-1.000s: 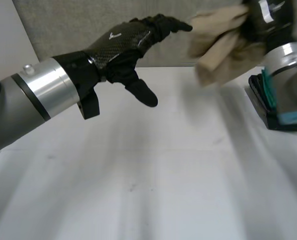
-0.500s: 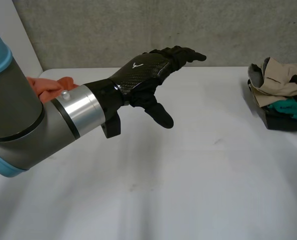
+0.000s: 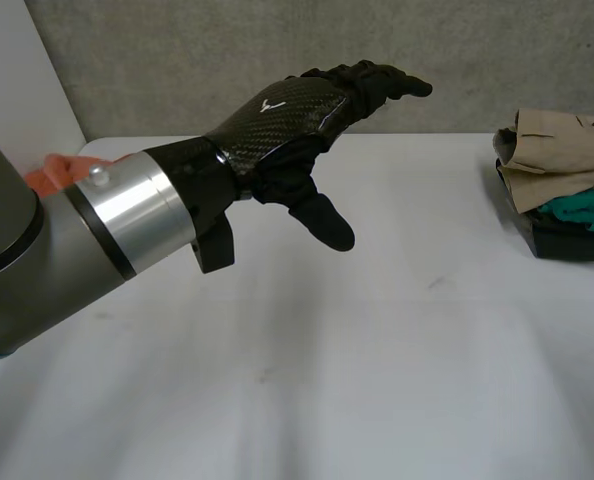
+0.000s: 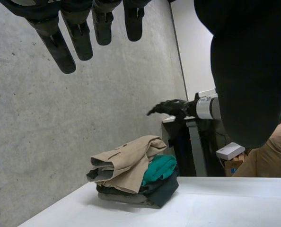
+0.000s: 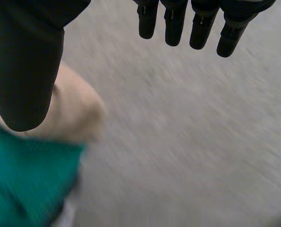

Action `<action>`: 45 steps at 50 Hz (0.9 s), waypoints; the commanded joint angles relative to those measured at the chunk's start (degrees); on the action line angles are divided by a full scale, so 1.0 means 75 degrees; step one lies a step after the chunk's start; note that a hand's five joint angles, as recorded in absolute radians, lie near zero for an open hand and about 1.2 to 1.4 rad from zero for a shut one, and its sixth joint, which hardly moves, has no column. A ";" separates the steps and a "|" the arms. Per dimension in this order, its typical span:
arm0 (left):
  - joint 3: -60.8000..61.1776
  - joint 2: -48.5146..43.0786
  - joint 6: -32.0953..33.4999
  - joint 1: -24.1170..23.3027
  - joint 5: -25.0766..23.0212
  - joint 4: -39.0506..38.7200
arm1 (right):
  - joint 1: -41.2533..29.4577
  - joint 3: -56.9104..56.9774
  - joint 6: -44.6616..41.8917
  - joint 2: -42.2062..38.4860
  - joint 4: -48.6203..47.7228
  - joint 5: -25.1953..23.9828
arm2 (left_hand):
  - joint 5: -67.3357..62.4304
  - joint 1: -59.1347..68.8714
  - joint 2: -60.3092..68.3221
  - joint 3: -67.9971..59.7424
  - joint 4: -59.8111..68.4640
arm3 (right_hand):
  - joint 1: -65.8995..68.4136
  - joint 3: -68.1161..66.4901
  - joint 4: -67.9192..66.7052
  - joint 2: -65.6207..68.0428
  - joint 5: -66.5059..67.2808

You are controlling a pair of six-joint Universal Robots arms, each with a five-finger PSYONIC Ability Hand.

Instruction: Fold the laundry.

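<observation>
Above the white table (image 3: 397, 380), left hand (image 3: 292, 120) straight-fingered, empty; right hand (image 5: 24, 71) likewise, near laundry pile (image 3: 560, 165)

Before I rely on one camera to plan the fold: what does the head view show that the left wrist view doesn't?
The head view adds the orange cloth, partly hidden behind the left arm, and the back of the open left hand raised over the white table. The left wrist view adds the right hand, open and held in the air beyond the laundry pile. Both views share that pile at the table's right side, with a tan garment lying over a teal garment.
</observation>
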State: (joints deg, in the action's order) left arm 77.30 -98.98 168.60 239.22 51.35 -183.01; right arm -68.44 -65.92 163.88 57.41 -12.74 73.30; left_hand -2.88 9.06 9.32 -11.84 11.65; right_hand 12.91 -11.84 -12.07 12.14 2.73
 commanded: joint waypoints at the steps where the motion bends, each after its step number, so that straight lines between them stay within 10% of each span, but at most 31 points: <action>1: 0.0006 0.0283 -0.0038 0.0003 0.0149 -0.0160 | -0.0096 0.0819 -0.2792 0.0395 0.0227 0.3054 | 0.0384 0.0125 0.0090 0.0246 -0.0220 | -0.0389 0.0246 0.0276 -0.0285 -0.0364; 8: -0.1012 0.0424 0.0020 0.0189 0.1588 -0.0290 | -0.1314 0.0014 -0.2726 0.1262 -0.2973 0.2382 | 0.0384 0.0125 0.0090 0.0246 -0.0220 | -0.0389 0.0246 0.0276 -0.0285 -0.0364; 17: -0.2407 -0.0535 0.1846 0.2051 0.4064 0.0671 | -0.3538 -0.2949 -0.0444 0.2341 -0.5181 -0.1566 | 0.0384 0.0125 0.0090 0.0246 -0.0220 | -0.0389 0.0246 0.0276 -0.0285 -0.0364; 29: -0.3532 -0.4306 0.3642 0.4068 0.2554 -0.0158 | -0.5464 -0.3832 -0.1423 0.1112 -0.1842 0.0011 | 0.0384 0.0125 0.0090 0.0246 -0.0220 | -0.0389 0.0246 0.0276 -0.0285 -0.0364; 45: -0.6474 -0.8153 0.4332 0.4573 0.2517 -0.1274 | -0.5172 -0.4512 -0.1483 0.0865 -0.2403 0.0200 | 0.0384 0.0125 0.0090 0.0246 -0.0220 | -0.0389 0.0246 0.0276 -0.0285 -0.0364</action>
State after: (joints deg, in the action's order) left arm 35.94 -153.55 198.65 273.35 69.83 -192.62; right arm -109.20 -99.79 151.66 63.77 -29.03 75.45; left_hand -2.87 9.06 9.32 -11.84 11.65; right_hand 12.91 -11.84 -12.07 12.13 2.73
